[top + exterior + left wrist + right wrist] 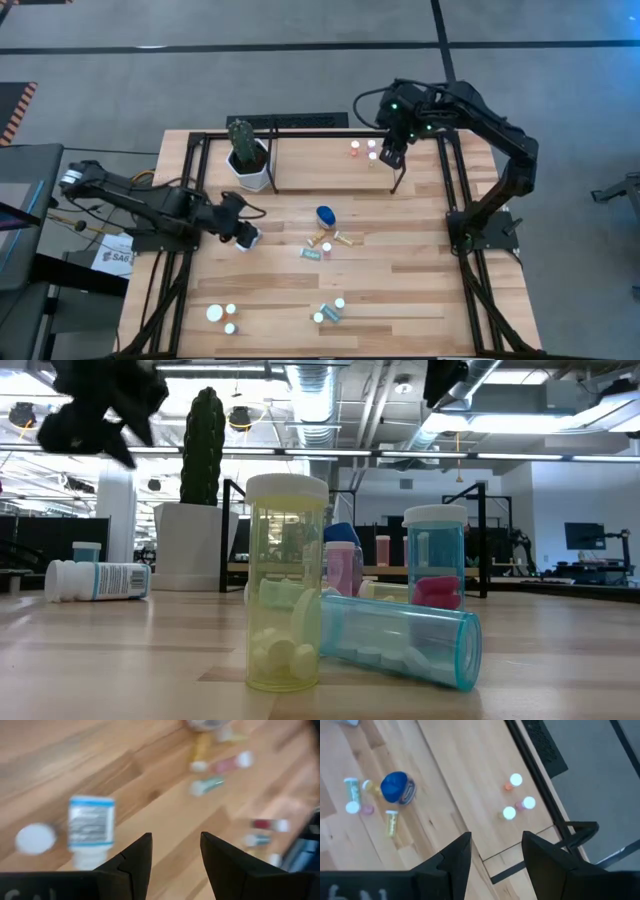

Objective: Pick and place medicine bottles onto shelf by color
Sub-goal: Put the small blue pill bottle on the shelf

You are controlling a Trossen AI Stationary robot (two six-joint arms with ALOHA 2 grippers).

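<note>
In the high view the left tool [243, 235] sits left of centre over the bench [420, 290]. Its wrist view shows the two dark fingers [137, 860] parted with bare wood between them, gripping nothing, and a white bottle with a blue-and-white label [90, 827] lying just beyond them beside a white cap [35, 839].

The right tool [392, 155] hangs at the upper right of the high view above the shelf [310, 160]. Its fingers [457, 860] are likewise apart and empty. Three small white-capped bottles [363, 150] stand in a tight group on the shelf just left of this tool.

A rounded blue bottle [326, 215] lies near the middle of the frame, with several small bottles [328, 244] scattered just below it. More white-capped bottles [222, 316] stand at the lower left, and another cluster [330, 312] sits lower centre. A white pot with a cactus [248, 160] stands at the shelf's left end.

In the low view a yellow bottle [287, 595] stands upright in the foreground, touching a teal bottle [400, 640] lying on its side.
</note>
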